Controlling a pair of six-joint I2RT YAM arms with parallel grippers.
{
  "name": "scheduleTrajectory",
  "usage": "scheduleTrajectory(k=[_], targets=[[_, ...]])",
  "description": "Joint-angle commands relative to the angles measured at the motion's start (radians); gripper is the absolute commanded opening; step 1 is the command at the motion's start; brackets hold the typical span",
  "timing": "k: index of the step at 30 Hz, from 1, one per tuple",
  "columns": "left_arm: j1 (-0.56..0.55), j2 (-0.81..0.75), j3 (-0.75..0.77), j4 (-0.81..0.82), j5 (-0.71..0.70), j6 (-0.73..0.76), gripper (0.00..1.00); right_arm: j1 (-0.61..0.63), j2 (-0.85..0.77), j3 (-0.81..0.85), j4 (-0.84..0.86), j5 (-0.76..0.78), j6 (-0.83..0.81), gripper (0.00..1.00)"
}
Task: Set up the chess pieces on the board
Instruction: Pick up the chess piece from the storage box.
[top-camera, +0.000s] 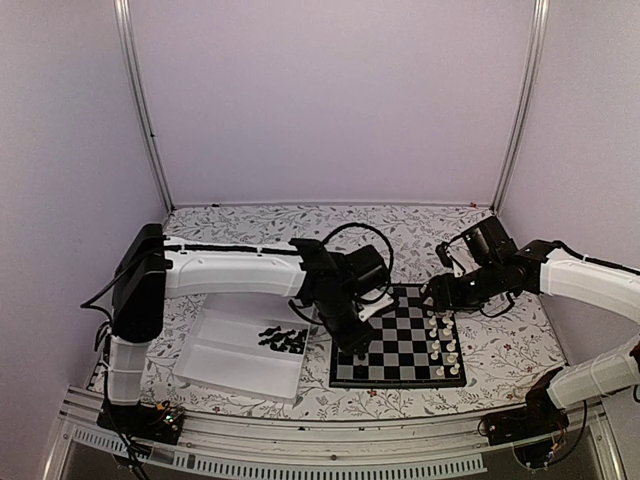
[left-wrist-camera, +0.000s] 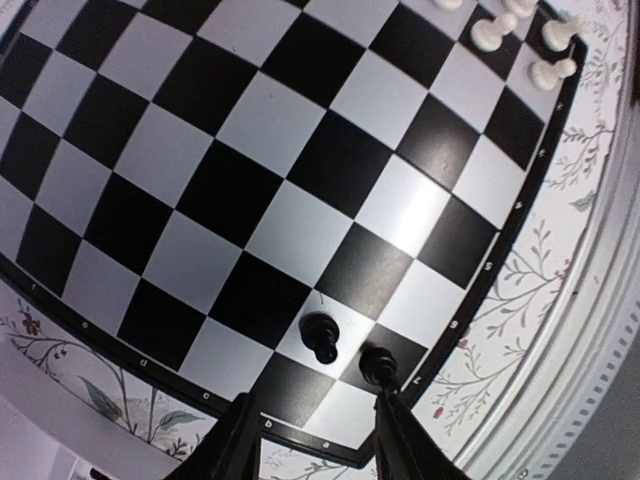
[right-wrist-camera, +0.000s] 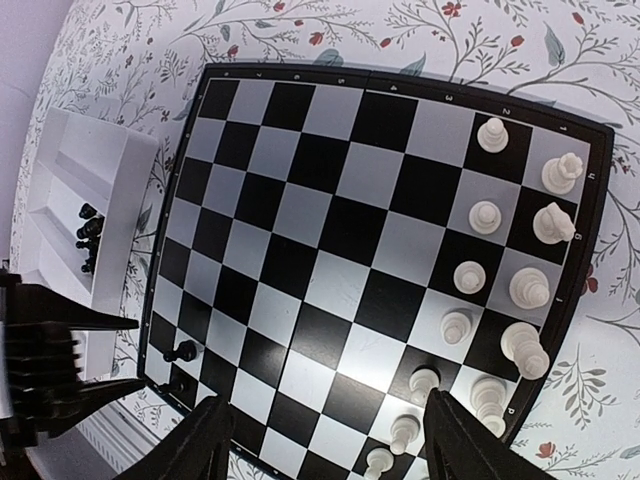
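from above, the left gripper (top-camera: 357, 350) is over the near left corner of the board (top-camera: 400, 350), and the two black chess pieces (left-wrist-camera: 321, 337) standing there still show just below it. its fingers (left-wrist-camera: 400, 440) are apart, released. whether one touches the corner piece i cannot tell. the rest lie blurred in the white tray (top-camera: 218, 368). the right gripper (right-wrist-camera: 330, 450) hangs open on the side with the white pieces (right-wrist-camera: 485, 275).

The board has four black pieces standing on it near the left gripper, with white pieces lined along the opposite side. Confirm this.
Not four: the left wrist view shows two black pieces standing on the board near the left gripper. White pieces do line the opposite side.
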Motion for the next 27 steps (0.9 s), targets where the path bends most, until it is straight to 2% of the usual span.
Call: scheduleTrajectory(k=[1, 4, 10, 18, 27], targets=[[0.029, -0.110, -0.011, 0.021, 0.060, 0.022, 0.42, -0.003, 0.005, 0.019, 0.028, 0.003, 0.013, 0.68], [0.043, -0.150, -0.009, 0.027, 0.072, 0.028, 0.47, -0.003, 0.012, 0.028, 0.028, 0.003, 0.011, 0.68], [0.065, -0.259, -0.055, 0.047, 0.011, 0.030, 0.48, -0.002, 0.029, 0.038, 0.039, -0.004, 0.009, 0.68], [0.181, -0.375, -0.257, 0.018, -0.174, -0.065, 0.49, -0.003, 0.034, 0.040, 0.052, -0.032, 0.011, 0.68], [0.292, -0.369, -0.395, 0.005, -0.233, -0.169, 0.41, -0.003, 0.073, 0.066, 0.055, -0.057, -0.009, 0.68]])
